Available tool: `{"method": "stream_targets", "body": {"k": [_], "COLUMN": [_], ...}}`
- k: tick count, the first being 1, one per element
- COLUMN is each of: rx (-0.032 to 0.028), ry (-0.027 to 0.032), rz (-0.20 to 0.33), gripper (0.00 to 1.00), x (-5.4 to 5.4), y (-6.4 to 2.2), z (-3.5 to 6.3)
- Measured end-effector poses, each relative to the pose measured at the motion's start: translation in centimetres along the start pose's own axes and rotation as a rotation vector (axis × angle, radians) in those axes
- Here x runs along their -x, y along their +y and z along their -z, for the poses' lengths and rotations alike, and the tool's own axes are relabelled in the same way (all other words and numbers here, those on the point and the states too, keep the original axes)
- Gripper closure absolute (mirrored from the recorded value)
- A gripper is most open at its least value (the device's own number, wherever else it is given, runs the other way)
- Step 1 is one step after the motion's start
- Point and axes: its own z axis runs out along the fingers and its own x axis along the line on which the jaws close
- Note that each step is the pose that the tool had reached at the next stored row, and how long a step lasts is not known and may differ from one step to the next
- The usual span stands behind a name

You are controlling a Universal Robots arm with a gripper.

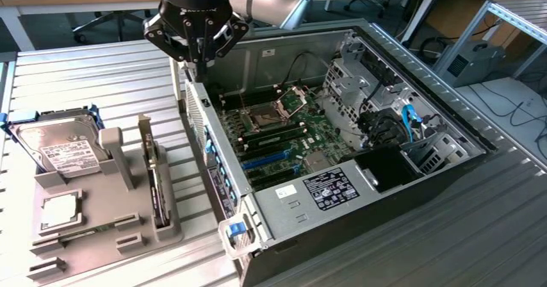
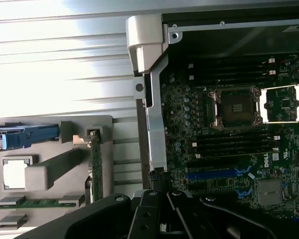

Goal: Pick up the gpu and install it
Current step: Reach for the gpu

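Note:
The gpu (image 1: 154, 178) is a slim dark card standing on its long edge in a slot of the grey holder (image 1: 128, 236), at the exterior view's left of the open computer case (image 1: 282, 200). In the wrist view the gpu (image 2: 95, 167) appears as a thin green strip in the holder (image 2: 107, 149). My gripper (image 1: 198, 61) hangs above the case's rear wall, well apart from the card. Its fingers (image 2: 149, 219) are shut with nothing between them. Blue expansion slots (image 1: 269, 162) lie on the motherboard (image 2: 224, 149) inside the case.
A silver hard drive (image 1: 60, 147) with a white label and a small square processor chip (image 1: 58, 211) also rest on the holder. The case stands open with cables, a drive cage (image 1: 367, 82) and a power supply (image 1: 329, 188). A ribbed metal table (image 1: 102, 75) lies underneath.

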Motion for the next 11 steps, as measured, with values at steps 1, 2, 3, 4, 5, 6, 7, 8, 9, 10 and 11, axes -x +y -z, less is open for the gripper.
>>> {"method": "stream_targets", "body": {"k": [1, 2, 3, 4, 5, 6, 7, 8, 9, 10, 11], "rx": [0.0001, 0.0001, 0.0001, 0.0001, 0.0000, 0.0001, 0.0000, 0.0000, 0.0000, 0.0000, 0.0000], "ry": [-0.0001, -0.0001, -0.0001, 0.0000, 0.0000, 0.0000, 0.0000, 0.0000, 0.0000, -0.0001, 0.0000], "rz": [0.000, 0.000, 0.000, 0.000, 0.000, 0.000, 0.000, 0.000, 0.000, 0.000, 0.000], "gripper": [0.89, 0.89, 0.89, 0.89, 0.89, 0.89, 0.89, 0.89, 0.89, 0.89, 0.89], "x": [-0.10, -0.17, -0.24, -0.29, -0.37, -0.43, -0.48, -0.54, -0.59, -0.64, -0.69], "y": [-0.01, -0.01, -0.02, -0.02, -0.03, -0.03, -0.03, -0.04, -0.04, -0.05, -0.05], "z": [0.00, 0.00, 0.00, 0.00, 0.01, 0.01, 0.01, 0.01, 0.01, 0.02, 0.02]}}
